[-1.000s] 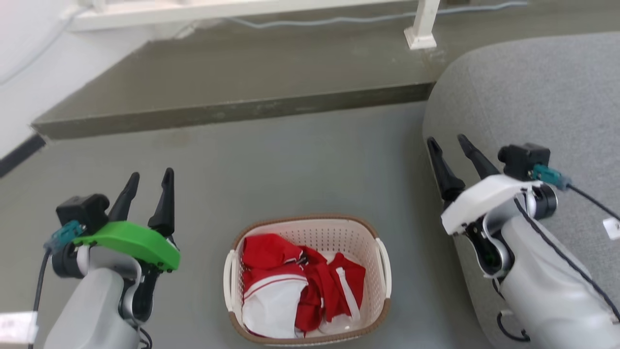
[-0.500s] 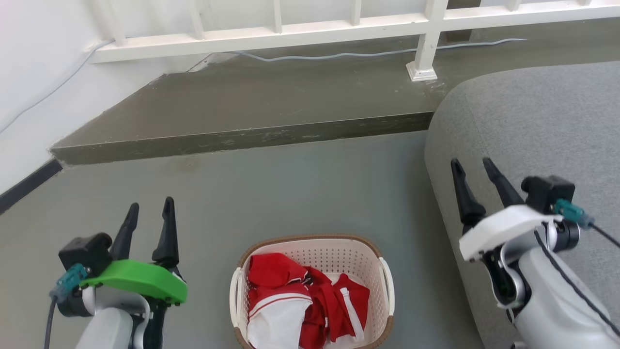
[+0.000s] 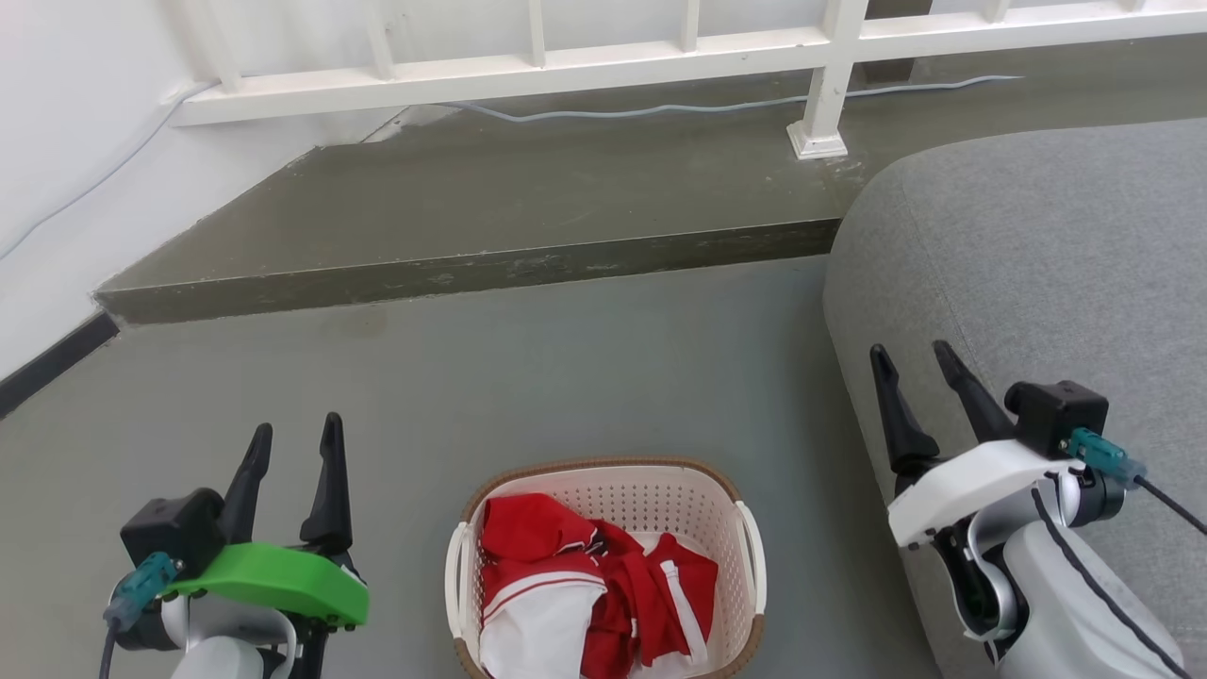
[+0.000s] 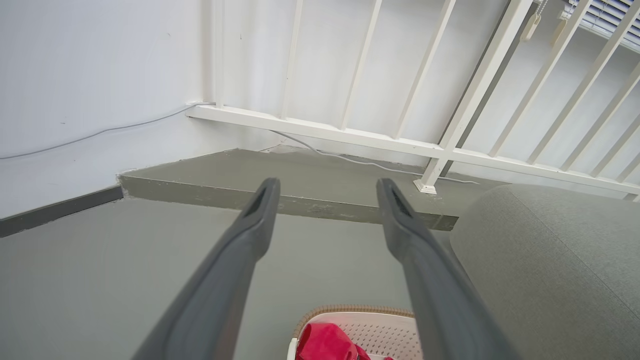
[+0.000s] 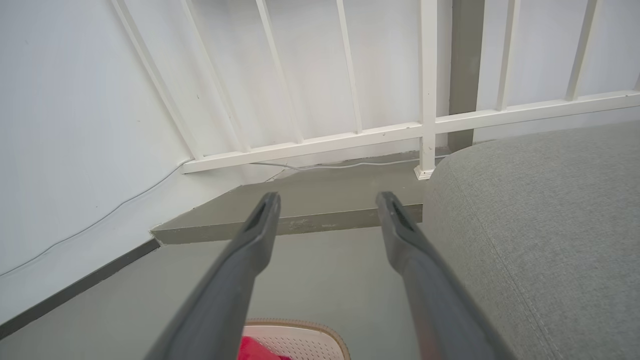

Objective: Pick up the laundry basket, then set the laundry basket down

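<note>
Two open claws flank the scene: the left gripper (image 3: 296, 426) under its green cover and the right gripper (image 3: 911, 351) under its white cover both have their dark fingers spread, with nothing between them. The grey-green concrete floor (image 3: 585, 377) runs back to a low raised step (image 3: 471, 272), and behind it a white railing (image 3: 528, 77) stands along a white wall (image 3: 66, 160). A pale cable (image 3: 660, 108) trails along the foot of the railing. A black baseboard (image 3: 47, 363) edges the wall at the left, and a grey upholstered sofa (image 3: 1037, 255) fills the right side, with the right gripper in front of it.

The laundry basket (image 3: 618, 469) stands upright on the floor between the two grippers, touching neither, its mouth facing up and its near end cut off by the bottom edge of the head view. Its long axis seems to run side to side, with a white handle at each end. Red and white garments (image 3: 603, 585) lie crumpled inside.

Against half a second ago, the basket holds the same place in the head view, while both grippers sit lower in it, the right one more so. A second ago the camera looked further down, so the shift in the whole scene since then is its own.
</note>
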